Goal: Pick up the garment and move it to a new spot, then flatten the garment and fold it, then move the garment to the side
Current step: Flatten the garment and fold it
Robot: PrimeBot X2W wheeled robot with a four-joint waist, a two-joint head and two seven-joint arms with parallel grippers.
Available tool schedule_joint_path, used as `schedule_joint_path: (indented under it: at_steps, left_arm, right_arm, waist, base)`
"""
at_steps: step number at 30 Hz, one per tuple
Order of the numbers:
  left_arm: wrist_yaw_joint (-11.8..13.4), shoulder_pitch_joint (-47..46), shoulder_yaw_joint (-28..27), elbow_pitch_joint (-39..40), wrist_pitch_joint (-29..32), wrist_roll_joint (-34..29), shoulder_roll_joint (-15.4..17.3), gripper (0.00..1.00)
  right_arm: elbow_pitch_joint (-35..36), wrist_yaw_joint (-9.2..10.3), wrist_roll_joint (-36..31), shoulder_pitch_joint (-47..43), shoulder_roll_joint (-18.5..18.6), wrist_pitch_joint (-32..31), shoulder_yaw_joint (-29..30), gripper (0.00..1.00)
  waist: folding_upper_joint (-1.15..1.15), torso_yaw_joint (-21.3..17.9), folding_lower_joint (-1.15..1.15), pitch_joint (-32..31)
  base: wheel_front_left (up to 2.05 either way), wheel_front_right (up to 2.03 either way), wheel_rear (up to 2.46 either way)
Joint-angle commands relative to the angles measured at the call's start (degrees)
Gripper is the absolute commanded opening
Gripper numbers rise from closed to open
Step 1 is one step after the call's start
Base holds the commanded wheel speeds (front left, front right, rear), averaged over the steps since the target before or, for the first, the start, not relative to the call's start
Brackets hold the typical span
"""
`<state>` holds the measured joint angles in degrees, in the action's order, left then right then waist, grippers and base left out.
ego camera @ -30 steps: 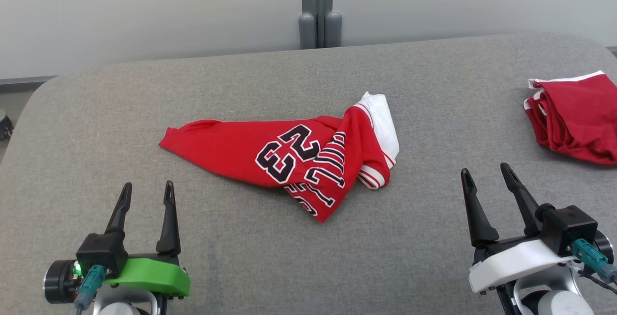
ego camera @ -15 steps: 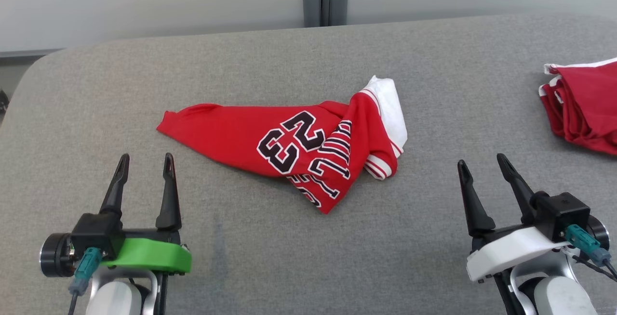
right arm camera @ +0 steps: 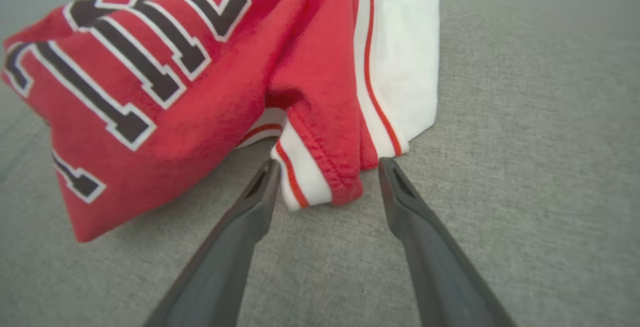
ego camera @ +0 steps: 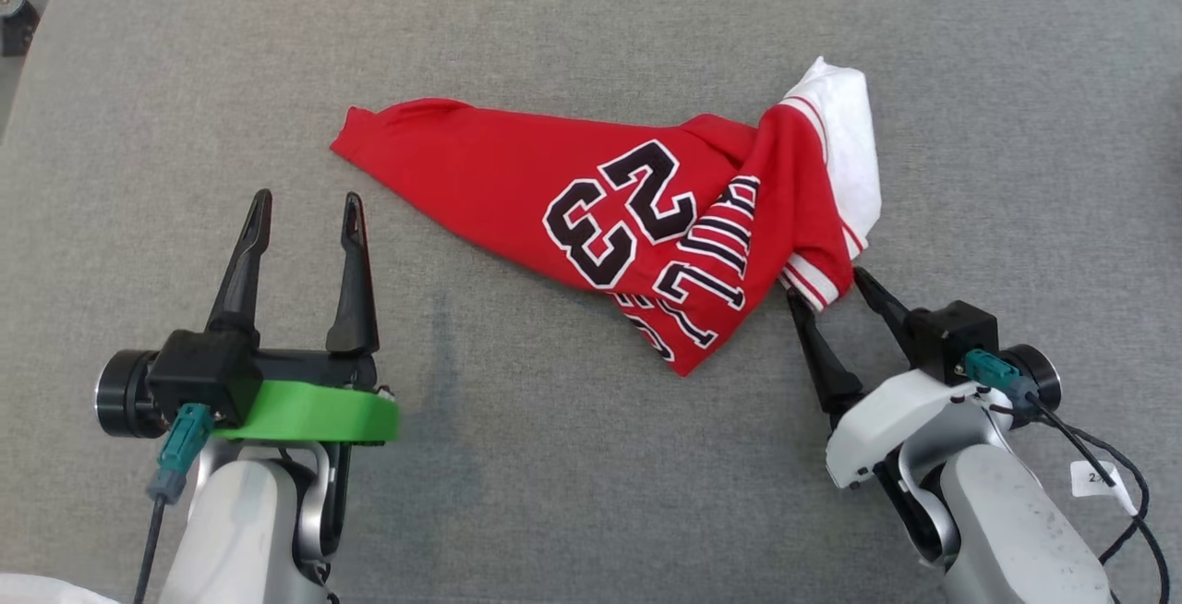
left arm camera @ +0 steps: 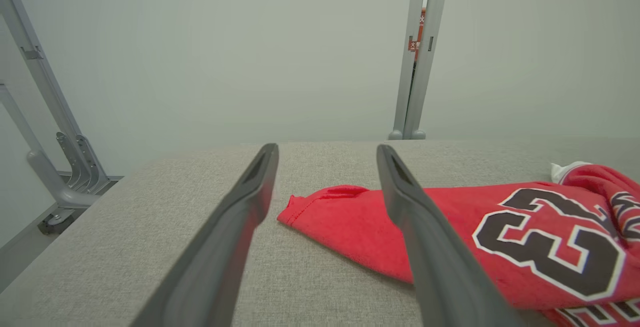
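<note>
The grey counter (ego camera: pixel 554 493) holds a crumpled red, white-trimmed garment (ego camera: pixel 499 170). The left pincer (ego camera: pixel 305 207) gapes; the right pincer (ego camera: pixel 826 284), also spread, straddles its hem.

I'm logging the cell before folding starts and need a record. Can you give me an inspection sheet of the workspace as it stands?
Surface: grey fabric-covered table, flat.
Job's things: red jersey numbered 23, crumpled, its white-trimmed end toward the right arm.
Clutter: nothing seen.
End effectors: left end effector open, short of the jersey's red corner; right end effector open, fingertips either side of the striped hem, not closed on it.
Cables: teal-plug cable at the left wrist; black cable with a white tag at the right wrist.
Surroundings: pale wall and grey metal post behind the table.
</note>
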<state>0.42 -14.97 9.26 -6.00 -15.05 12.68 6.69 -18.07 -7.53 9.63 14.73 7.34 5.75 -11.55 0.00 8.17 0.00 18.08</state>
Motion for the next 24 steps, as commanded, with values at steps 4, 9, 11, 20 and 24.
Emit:
schedule_joint_path:
  at_steps: [4, 9, 11, 20, 24]
  left_arm:
    - [-0.7, -1.2, -1.1, -0.2, -0.1, -1.3, -0.8, 1.0]
    - [-1.1, -0.3, -2.1, -0.4, -0.1, -2.1, -1.3, 1.0]
    - [-1.3, 0.4, -2.7, -0.4, -0.1, -2.3, -1.3, 1.0]
    - [-1.9, 2.2, -4.7, -0.3, -0.1, -3.5, -1.3, 1.0]
    - [-2.1, 2.5, -5.0, -0.2, -0.1, -3.9, -1.5, 1.0]
  right_arm:
    - [-3.7, 0.09, 1.3, 3.3, 0.8, 2.5, -1.5, 0.0]
    - [-1.8, 0.09, 1.8, 3.7, 2.0, 6.0, -2.5, 0.0]
    - [0.7, 0.09, 1.2, 3.2, 2.8, 6.7, -2.8, 0.0]
    - [22.1, 0.09, -2.0, 0.9, 9.1, 5.3, -2.7, 0.0]
    - [31.8, 0.09, -2.8, 2.6, 11.5, 2.3, -1.2, 0.0]
  waist:
    - [0.0, 2.2, 0.0, 2.1]
    - [0.0, 1.3, 0.0, 1.0]
    - [0.0, 0.6, 0.0, 0.3]
    - [0.0, -2.9, 0.0, -3.0]
    - [0.0, -3.9, 0.0, -3.8]
  base:
    - [0.0, 0.0, 0.0]
    - [0.0, 0.0, 0.0]
    - [0.0, 0.0, 0.0]
    - [0.0, 0.0, 0.0]
    - [0.0, 0.0, 0.0]
